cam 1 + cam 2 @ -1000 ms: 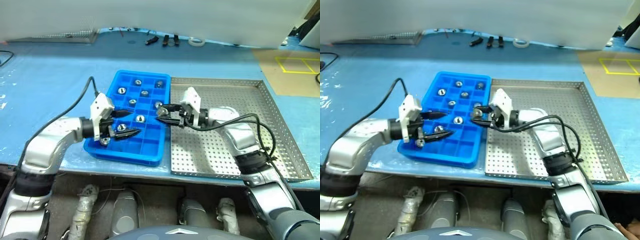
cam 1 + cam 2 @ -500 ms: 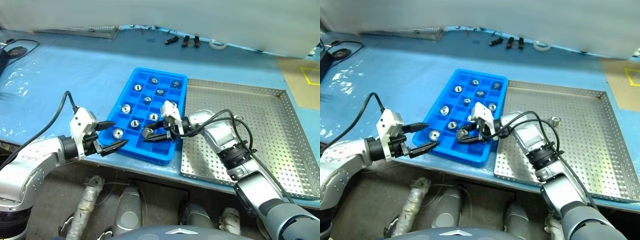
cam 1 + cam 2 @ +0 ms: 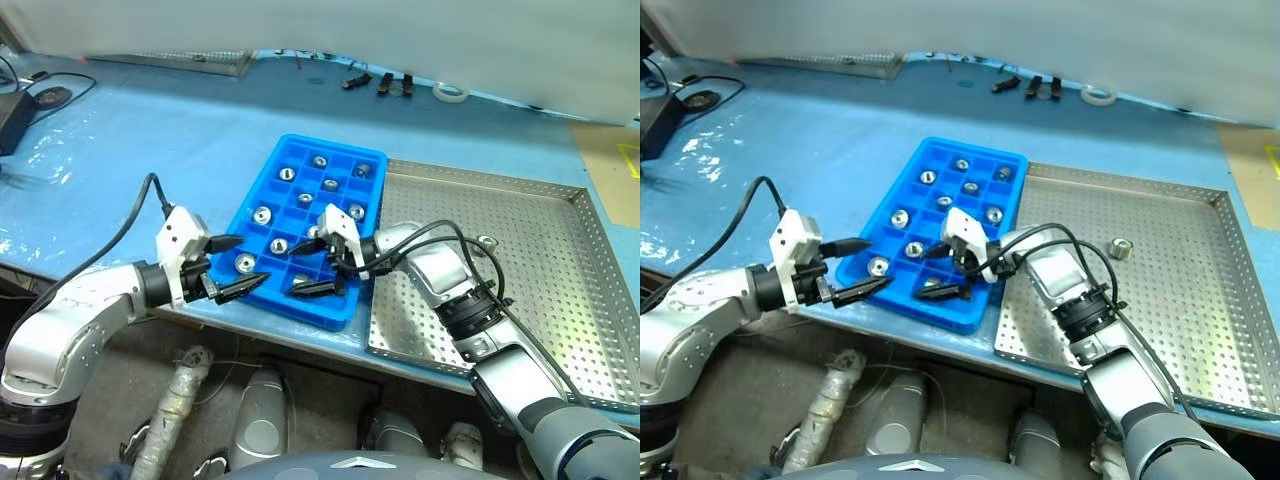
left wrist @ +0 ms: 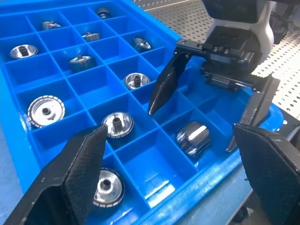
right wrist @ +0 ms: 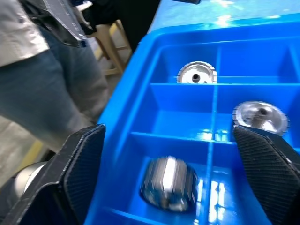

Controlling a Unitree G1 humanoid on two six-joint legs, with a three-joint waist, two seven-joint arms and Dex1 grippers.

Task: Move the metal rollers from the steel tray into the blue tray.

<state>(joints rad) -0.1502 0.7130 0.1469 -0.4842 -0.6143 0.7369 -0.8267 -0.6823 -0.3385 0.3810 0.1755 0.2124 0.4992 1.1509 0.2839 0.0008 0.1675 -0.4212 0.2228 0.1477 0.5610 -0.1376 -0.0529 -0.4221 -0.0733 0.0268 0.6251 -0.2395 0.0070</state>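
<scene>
One metal roller [image 3: 1119,246] remains in the steel tray [image 3: 1200,330], lying behind and to the right of your right tool [image 3: 943,270], which hangs spread and empty over the blue tray [image 3: 902,195]; that arm is nearer. Left tool [image 3: 853,268] is spread, empty.

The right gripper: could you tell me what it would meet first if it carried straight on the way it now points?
Probably the metal roller lying on its side in the blue tray compartment right ahead of the open right gripper; depth is uncertain.
</scene>
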